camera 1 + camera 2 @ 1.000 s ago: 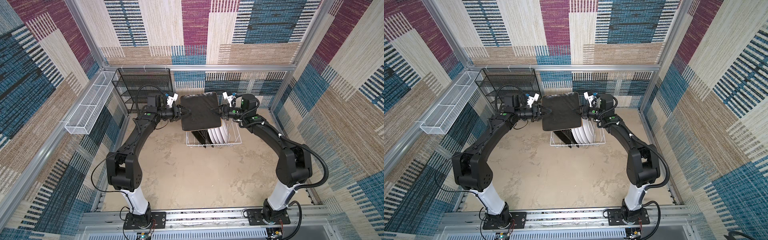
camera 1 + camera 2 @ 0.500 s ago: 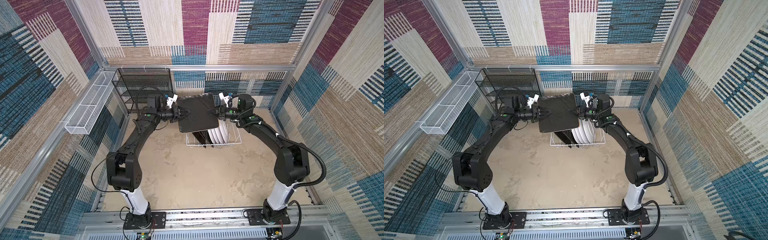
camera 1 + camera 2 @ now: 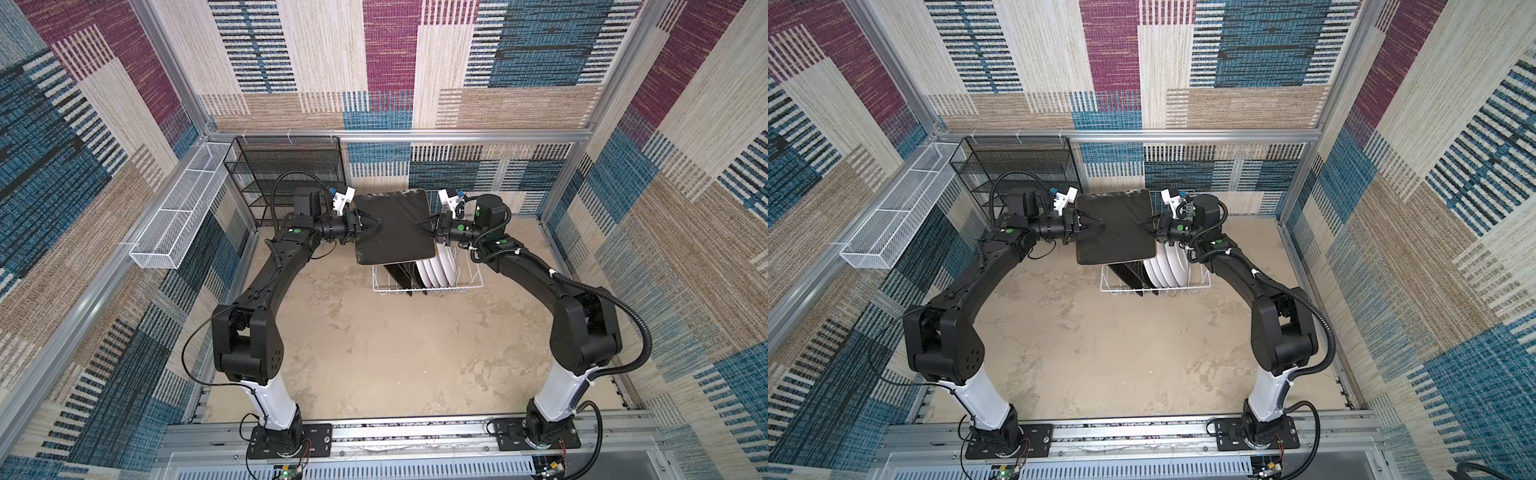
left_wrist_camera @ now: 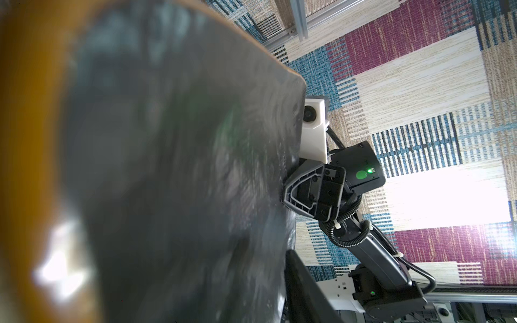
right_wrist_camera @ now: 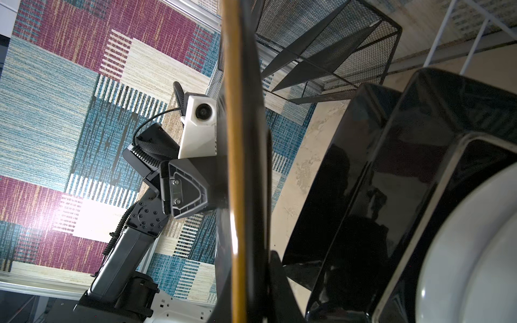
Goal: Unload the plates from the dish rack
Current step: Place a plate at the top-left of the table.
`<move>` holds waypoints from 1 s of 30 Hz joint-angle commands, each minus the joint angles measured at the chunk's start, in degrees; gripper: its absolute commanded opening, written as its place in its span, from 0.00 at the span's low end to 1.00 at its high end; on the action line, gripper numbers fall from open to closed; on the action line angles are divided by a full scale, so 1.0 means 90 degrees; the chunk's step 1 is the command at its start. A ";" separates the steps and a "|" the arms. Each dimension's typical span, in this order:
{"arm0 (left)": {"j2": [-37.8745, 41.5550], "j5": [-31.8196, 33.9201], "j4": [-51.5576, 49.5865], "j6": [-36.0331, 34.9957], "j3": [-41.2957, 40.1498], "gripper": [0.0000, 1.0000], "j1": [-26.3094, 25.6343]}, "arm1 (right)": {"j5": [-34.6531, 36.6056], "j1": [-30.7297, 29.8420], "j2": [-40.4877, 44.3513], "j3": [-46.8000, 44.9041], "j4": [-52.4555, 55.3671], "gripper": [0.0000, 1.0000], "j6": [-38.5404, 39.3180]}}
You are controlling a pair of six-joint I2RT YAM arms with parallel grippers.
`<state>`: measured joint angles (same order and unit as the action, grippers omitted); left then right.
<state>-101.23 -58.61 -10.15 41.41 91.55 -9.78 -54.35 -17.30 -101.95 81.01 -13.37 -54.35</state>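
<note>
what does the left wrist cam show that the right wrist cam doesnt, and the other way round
Only the left wrist view: the broad black back of the held square plate, with the right pincer at its far edge. Only the right wrist view: the left pincer, the black mesh shelf, and square plates and a round white plate standing in the dish rack. Both: the held square plate and the patterned walls.

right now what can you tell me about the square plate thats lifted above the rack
The square plate hangs above the dish rack, tilted, its glossy black back toward the top camera, marked with pale scuffs; its face is hidden. Corners are rounded; a thin orange rim shows edge-on in the right wrist view. The right jaws are clamped on one side edge; the left jaws straddle the opposite edge, grip unclear.
</note>
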 commanded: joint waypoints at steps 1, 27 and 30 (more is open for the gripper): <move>0.0048 -0.0036 0.0429 0.0200 -0.0015 0.44 0.0013 | 0.0147 0.0000 0.0146 -0.0074 -0.0982 0.00 -0.0401; 0.0183 0.0027 0.0597 0.0386 -0.0071 0.00 0.0178 | 0.0673 -0.0065 0.0207 0.0091 -0.0511 0.28 0.0077; 0.0330 0.0086 0.0337 0.0201 0.0031 0.00 0.0232 | 0.0834 -0.0060 0.0215 0.0287 -0.0198 0.41 0.0407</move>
<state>-99.70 -59.16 -6.76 46.48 90.76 -8.19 -49.04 -18.00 -101.03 81.91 -14.44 -54.74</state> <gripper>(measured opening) 0.154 0.387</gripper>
